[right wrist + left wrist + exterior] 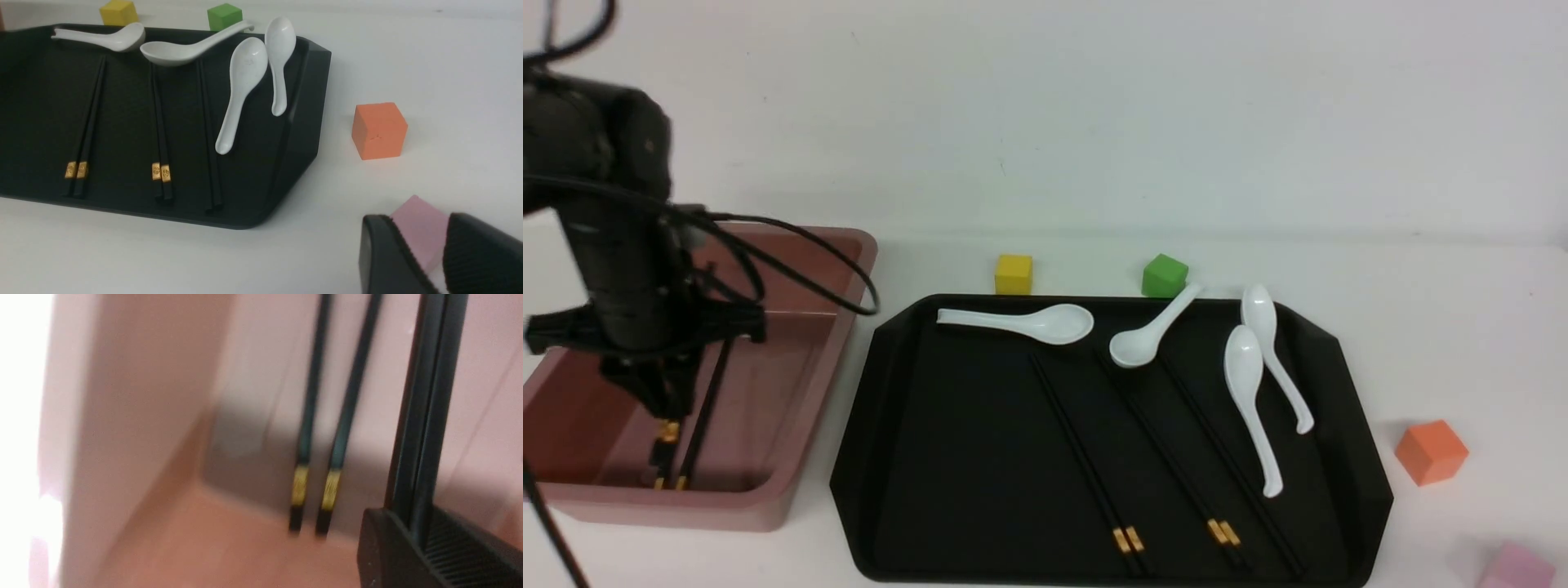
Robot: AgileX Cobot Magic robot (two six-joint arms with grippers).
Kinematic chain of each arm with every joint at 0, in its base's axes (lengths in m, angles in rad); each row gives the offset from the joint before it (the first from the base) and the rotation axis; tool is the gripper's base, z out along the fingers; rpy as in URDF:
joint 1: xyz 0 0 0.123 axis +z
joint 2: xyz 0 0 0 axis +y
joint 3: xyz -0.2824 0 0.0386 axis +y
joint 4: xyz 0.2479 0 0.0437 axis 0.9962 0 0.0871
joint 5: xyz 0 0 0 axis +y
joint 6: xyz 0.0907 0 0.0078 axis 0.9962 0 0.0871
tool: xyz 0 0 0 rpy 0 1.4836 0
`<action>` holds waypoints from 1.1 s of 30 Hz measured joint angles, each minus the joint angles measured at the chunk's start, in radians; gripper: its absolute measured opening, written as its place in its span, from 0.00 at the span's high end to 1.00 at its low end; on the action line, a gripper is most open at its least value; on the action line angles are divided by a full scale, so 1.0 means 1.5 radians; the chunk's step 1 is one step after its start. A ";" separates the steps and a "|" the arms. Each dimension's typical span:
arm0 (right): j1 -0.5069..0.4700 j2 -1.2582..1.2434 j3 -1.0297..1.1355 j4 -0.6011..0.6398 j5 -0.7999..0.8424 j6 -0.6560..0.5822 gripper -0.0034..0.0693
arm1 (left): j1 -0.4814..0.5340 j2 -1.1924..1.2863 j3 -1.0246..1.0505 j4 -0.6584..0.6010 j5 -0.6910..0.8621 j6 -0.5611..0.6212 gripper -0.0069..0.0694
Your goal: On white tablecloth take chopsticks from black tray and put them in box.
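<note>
My left gripper (666,400) reaches down into the pink box (792,457) on the white tablecloth (1462,327). It is shut on a pair of black chopsticks (425,416), which stand out from between its fingers. Another pair of chopsticks (316,416) with gold bands lies in the box beside a wall (143,396). Three more pairs (1086,465) (1176,465) (1233,465) lie on the black tray (874,392). My right gripper (425,245) is outside the front view. It hovers open near the tray's right side, with nothing held.
Several white spoons (1029,322) lie across the far half of the tray. A yellow cube (1014,273) and a green cube (1164,275) sit behind it. An orange cube (1431,451) and a pink cube (421,228) stand to its right, the pink one showing through my right gripper's gap.
</note>
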 joint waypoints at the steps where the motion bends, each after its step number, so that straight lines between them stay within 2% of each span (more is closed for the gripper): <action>1: 0.000 0.000 0.000 0.000 0.000 0.000 0.62 | 0.000 0.009 0.000 0.000 -0.012 0.003 0.76; 6: 0.000 0.000 0.000 0.000 0.000 0.000 0.62 | 0.000 0.037 0.000 -0.001 -0.033 0.000 0.73; 10: 0.000 0.000 0.000 0.000 0.000 0.000 0.62 | 0.000 0.040 -0.003 -0.002 -0.033 -0.048 0.61; 13: 0.000 0.000 0.000 0.000 0.000 0.000 0.62 | 0.000 0.040 -0.019 -0.007 0.005 -0.063 0.53; 16: 0.000 0.000 0.000 0.000 0.000 0.000 0.62 | 0.000 0.039 -0.032 -0.009 0.049 -0.061 0.52; 18: 0.000 0.000 0.000 0.000 0.000 0.000 0.62 | 0.000 0.032 -0.036 -0.010 0.066 -0.050 0.57; 22: 0.000 0.000 0.000 0.000 0.000 0.000 0.62 | 0.000 -0.022 -0.023 -0.032 0.071 -0.025 0.77; 24: 0.000 0.000 0.000 0.000 0.000 0.000 0.62 | 0.000 -0.085 0.008 -0.056 0.073 -0.002 0.90; 29: 0.000 0.000 0.000 0.000 0.000 0.000 0.62 | 0.000 -0.242 0.116 -0.110 0.078 0.048 0.93; 33: 0.000 0.000 0.000 0.000 0.000 0.000 0.62 | 0.000 -0.393 0.255 -0.169 0.017 0.092 0.93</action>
